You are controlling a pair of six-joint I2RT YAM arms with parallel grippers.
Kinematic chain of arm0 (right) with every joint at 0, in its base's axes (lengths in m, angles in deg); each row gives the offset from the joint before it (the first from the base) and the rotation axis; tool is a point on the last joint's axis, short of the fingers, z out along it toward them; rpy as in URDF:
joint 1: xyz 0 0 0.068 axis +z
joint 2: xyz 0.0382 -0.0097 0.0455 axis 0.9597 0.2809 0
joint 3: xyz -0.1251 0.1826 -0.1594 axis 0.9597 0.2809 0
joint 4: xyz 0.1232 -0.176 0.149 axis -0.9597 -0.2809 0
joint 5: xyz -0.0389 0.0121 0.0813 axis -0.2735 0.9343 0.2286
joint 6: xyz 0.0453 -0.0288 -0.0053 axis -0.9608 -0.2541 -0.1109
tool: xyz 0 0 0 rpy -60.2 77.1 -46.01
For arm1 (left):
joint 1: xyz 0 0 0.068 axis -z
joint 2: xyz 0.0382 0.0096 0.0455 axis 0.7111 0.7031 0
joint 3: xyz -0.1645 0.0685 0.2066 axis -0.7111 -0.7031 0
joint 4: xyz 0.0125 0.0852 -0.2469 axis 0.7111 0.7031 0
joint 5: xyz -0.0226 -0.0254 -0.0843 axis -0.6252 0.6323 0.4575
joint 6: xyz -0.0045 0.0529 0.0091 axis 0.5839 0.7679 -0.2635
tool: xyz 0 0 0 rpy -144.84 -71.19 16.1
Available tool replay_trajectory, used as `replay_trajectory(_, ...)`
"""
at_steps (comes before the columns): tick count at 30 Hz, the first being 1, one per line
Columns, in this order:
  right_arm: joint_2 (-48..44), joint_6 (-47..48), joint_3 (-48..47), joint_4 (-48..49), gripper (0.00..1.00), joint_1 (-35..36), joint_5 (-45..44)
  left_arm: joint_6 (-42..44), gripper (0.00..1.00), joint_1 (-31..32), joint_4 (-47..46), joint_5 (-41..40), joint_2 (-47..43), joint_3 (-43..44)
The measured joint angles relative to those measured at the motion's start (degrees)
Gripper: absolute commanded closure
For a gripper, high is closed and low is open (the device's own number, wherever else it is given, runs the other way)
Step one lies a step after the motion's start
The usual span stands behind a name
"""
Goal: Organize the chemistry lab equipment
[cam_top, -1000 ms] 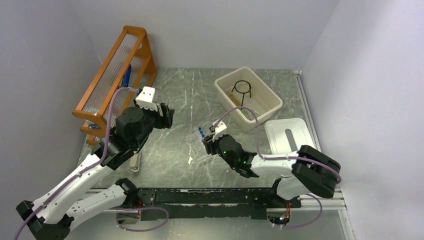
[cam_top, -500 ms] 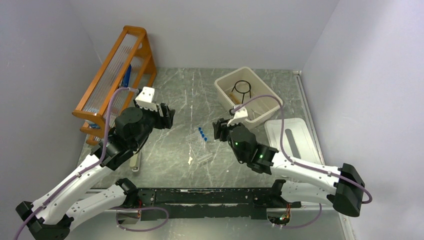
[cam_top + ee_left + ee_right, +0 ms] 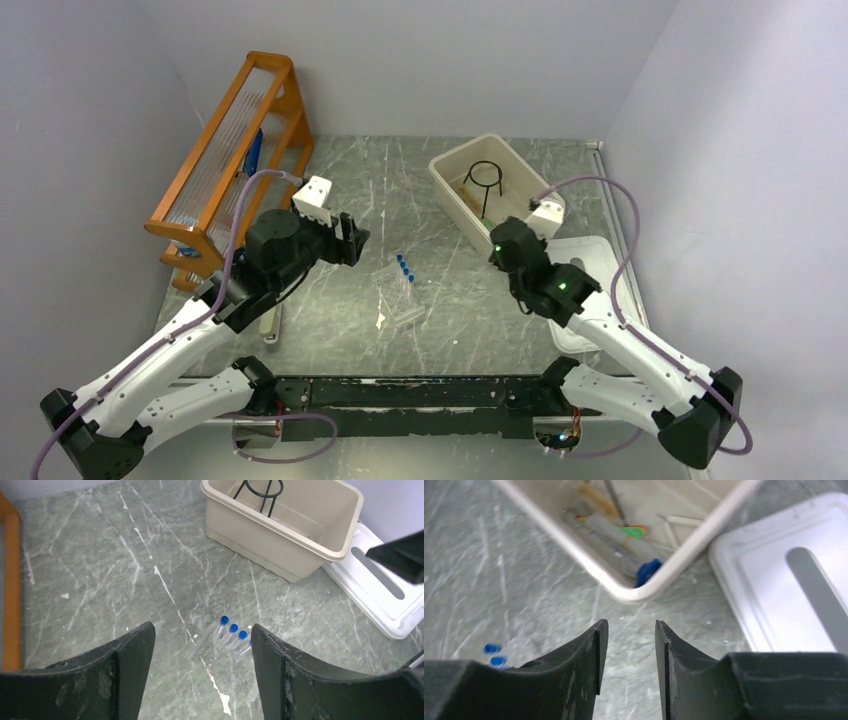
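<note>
My left gripper (image 3: pixel 202 632) hangs over the grey marbled table (image 3: pixel 400 180) with its fingers spread wide and nothing between them. Just beyond the gap, a little right of centre in the left wrist view, the blue-capped tubes (image 3: pixel 231 630) lie side by side in a short row, untouched.

My right gripper (image 3: pixel 630 627) has its jaws a narrow gap apart and holds nothing. In the right wrist view the rounded corner of the beige bin (image 3: pixel 634 596) sits just above that gap, and the tubes are well off at the lower left. The white lid (image 3: pixel 764 580) lies flat at the right, just beside the bin.

Inside that corner lie a blue piece (image 3: pixel 647 570) and a green-marked tool (image 3: pixel 634 531). Farther back in the bin stands the black wire ring (image 3: pixel 485 175). The orange wooden rack (image 3: pixel 225 140) leans at the upper left of the top view.
</note>
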Motion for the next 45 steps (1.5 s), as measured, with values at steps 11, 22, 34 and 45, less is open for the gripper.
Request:
replay_trajectory(11,2.23,-1.57,6.14,-0.61,0.56,-25.51,14.71,0.00,0.25,0.00,-0.11,2.40,0.31,0.00)
replay_trajectory(22,14.71,2.64,11.89,3.96,0.36,-42.56,26.67,-0.46,0.26,0.00,-0.09,5.11,3.02,-0.02)
replay_trajectory(34,22.84,5.79,11.74,6.95,0.62,-43.71,28.06,-1.51,0.26,0.00,-0.11,5.84,3.28,-0.02)
replay_trajectory(45,26.01,5.64,10.19,12.09,0.79,-44.06,31.54,-3.39,0.28,0.00,-1.70,7.43,4.42,-0.50)
